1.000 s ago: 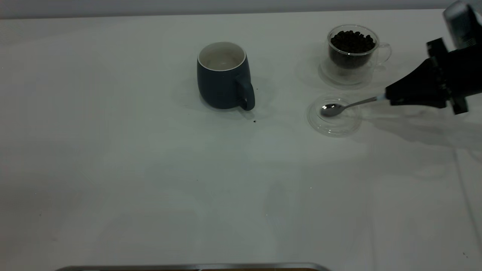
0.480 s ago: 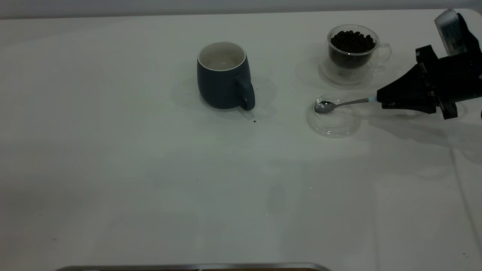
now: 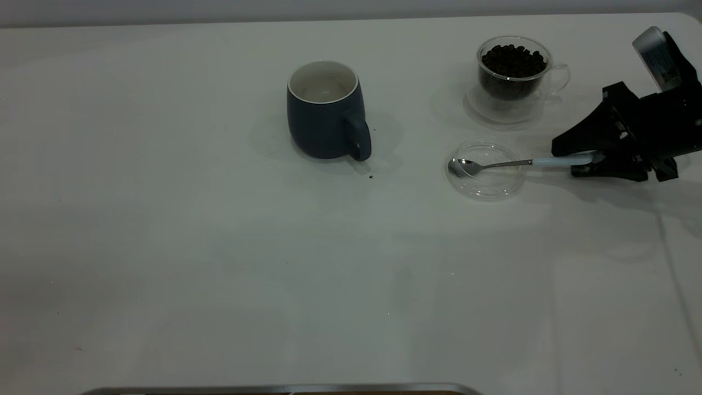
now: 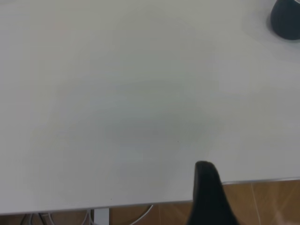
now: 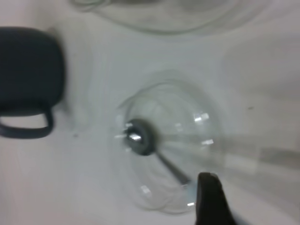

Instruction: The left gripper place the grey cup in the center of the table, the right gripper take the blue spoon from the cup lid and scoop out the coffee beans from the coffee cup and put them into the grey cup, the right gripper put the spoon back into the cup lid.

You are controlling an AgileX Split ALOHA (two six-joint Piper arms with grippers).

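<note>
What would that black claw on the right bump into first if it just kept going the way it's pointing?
Probably the cup lid. The right gripper points left along the blue spoon, whose bowl rests in that lid. Farther along that line stands the grey cup.

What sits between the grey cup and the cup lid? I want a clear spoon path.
Only bare table lies between the grey cup and the cup lid, apart from one tiny dark speck, in the exterior view.

A pale grey wall (image 3: 329, 8) is running along the 12 o'clock edge behind the white surface. A metal strip (image 3: 274, 389) is showing at 6 o'clock. Under the near edge, brown floor (image 4: 262, 201) and some cables (image 4: 140, 213) are appearing.
</note>
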